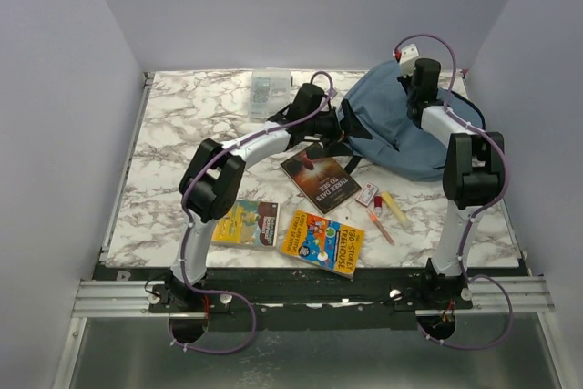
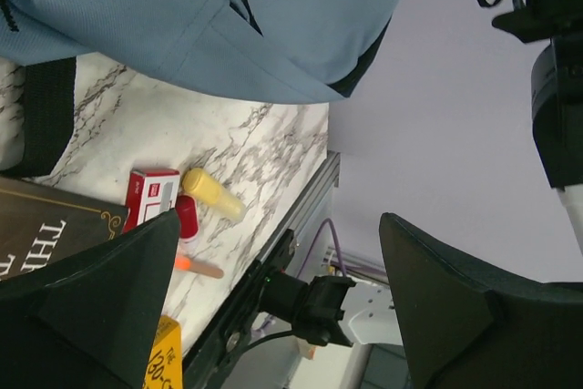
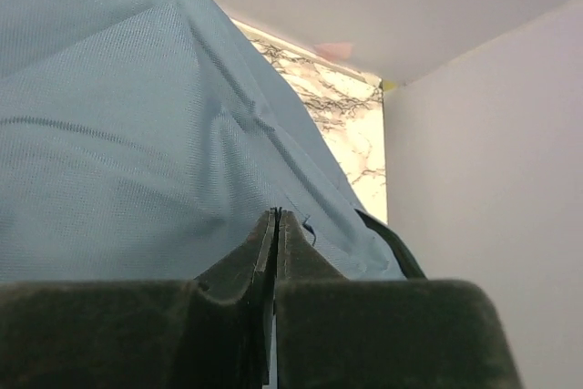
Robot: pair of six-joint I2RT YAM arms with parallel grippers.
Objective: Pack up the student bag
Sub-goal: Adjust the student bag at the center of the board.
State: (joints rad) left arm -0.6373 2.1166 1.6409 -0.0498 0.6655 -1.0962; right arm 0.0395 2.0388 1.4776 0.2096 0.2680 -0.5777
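Note:
The dusty-blue student bag [image 1: 396,129] lies at the back right of the marble table [image 1: 182,134]. My right gripper [image 1: 421,99] sits on its top. In the right wrist view its fingers are pressed together [image 3: 276,214] and pinch the blue fabric [image 3: 137,134], which rises taut to the tips. My left gripper [image 1: 344,125] is at the bag's left edge. In the left wrist view it is open and empty [image 2: 281,220], with the bag [image 2: 273,25] just above and beyond it.
A dark book [image 1: 319,177], a yellow book [image 1: 322,243] and a small picture book [image 1: 246,223] lie at the front middle. A red box [image 1: 368,194], a yellow tube [image 1: 393,207] and an orange pen [image 1: 380,225] lie beside them. A clear plastic box [image 1: 269,90] stands at the back.

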